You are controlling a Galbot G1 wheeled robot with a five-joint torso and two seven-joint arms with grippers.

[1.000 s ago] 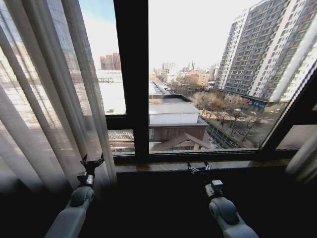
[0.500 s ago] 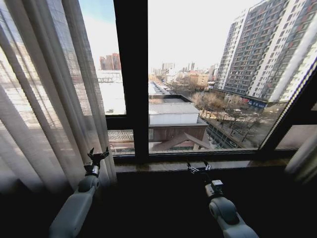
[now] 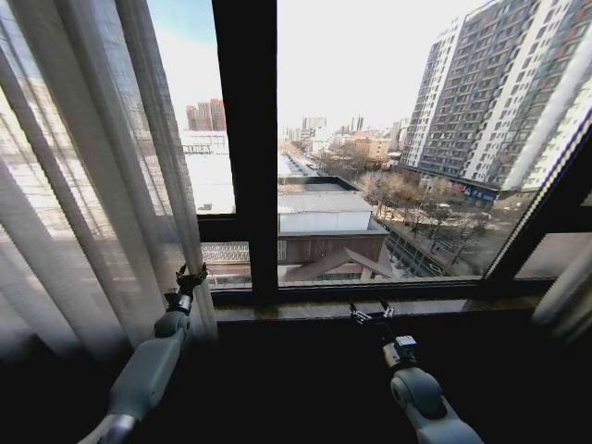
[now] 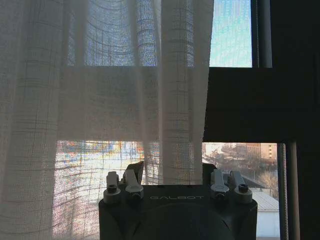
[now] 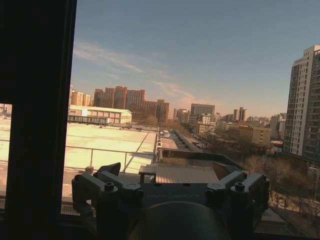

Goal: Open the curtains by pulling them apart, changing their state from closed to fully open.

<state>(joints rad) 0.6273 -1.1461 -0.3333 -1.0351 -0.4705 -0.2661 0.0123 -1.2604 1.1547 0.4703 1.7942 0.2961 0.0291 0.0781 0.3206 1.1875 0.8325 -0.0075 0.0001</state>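
- One bunched panel of the curtains [image 3: 88,176] hung at the left of the window in the head view, its sheer white pleats gathered from the top edge down to the sill; a second pale fold [image 3: 566,296] showed at the far right edge, though too little of it was visible to be sure it was curtain.
- One dark window frame bar [image 3: 245,139] stood upright between two glass panes, with a darker crossbar below on the left pane.
- Two arms were in view, one on each side.
- The left arm reached up and forward from the lower left, its left gripper [image 3: 191,276] raised against the inner edge of the sheer fabric, just above the sill.
- In the left wrist view the left gripper [image 4: 172,172] pointed at the curtain [image 4: 115,100], whose free edge hung between its two short fingers; they stood apart, with nothing pinched.
- The right arm rose from the lower right, its right gripper [image 3: 372,313] level with the window sill [image 3: 435,305] and well apart from the curtain, fingers spread and empty.
- In the right wrist view the right gripper [image 5: 172,175] faced bare glass and the city beyond.
- The word "GALBOT" was legible on the left gripper's housing; the matching mark on the right housing was too dim to read.
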